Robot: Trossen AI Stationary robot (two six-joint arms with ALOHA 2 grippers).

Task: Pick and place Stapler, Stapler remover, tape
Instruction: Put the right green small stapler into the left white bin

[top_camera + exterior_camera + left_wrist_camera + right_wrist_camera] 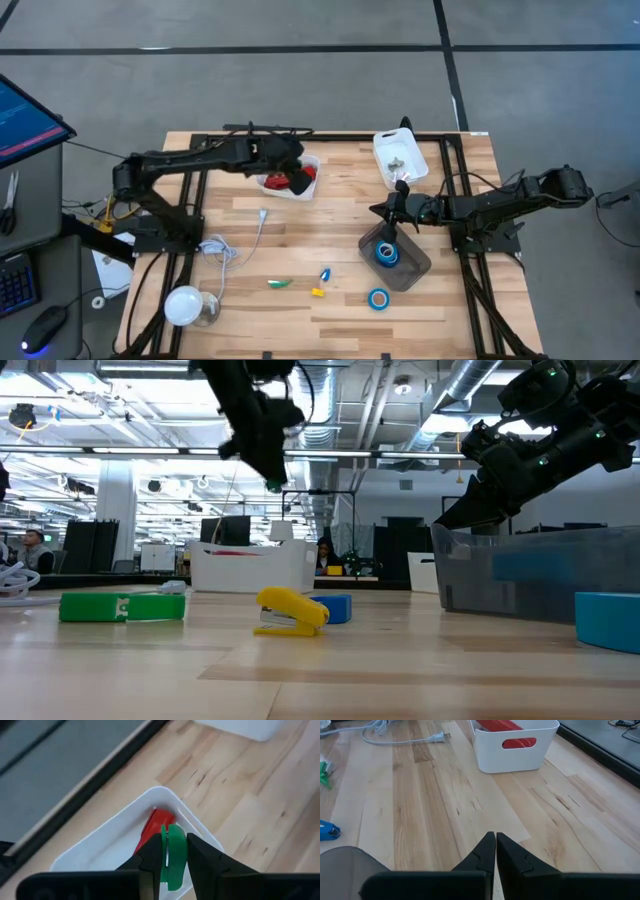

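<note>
Closest to us in the left wrist view, the left gripper (173,854) has its two dark fingers clamped on a small green piece (173,855) (flat, glossy, rounded at the top; we take it for the staple remover). Directly beneath it sits the white bin (107,842), and the red stapler (152,827) already lies inside, its long axis running along the bin's length. The green piece hangs right over the stapler, so we judge the coming move to be a straight lowering or release into the bin.

From above, the left gripper (292,160) is over that bin (312,163) near the table's far edge, well apart from the right arm. The right gripper (388,213) has its fingers pressed together and holds nothing; it hovers just by a clear container (412,268) with a blue tape (386,252) roll inside. A second tape roll (378,298) lies on the table just beside the container. Small green, blue and yellow pieces are scattered mid-table. The left arm is the nearer one to the bin.
</note>
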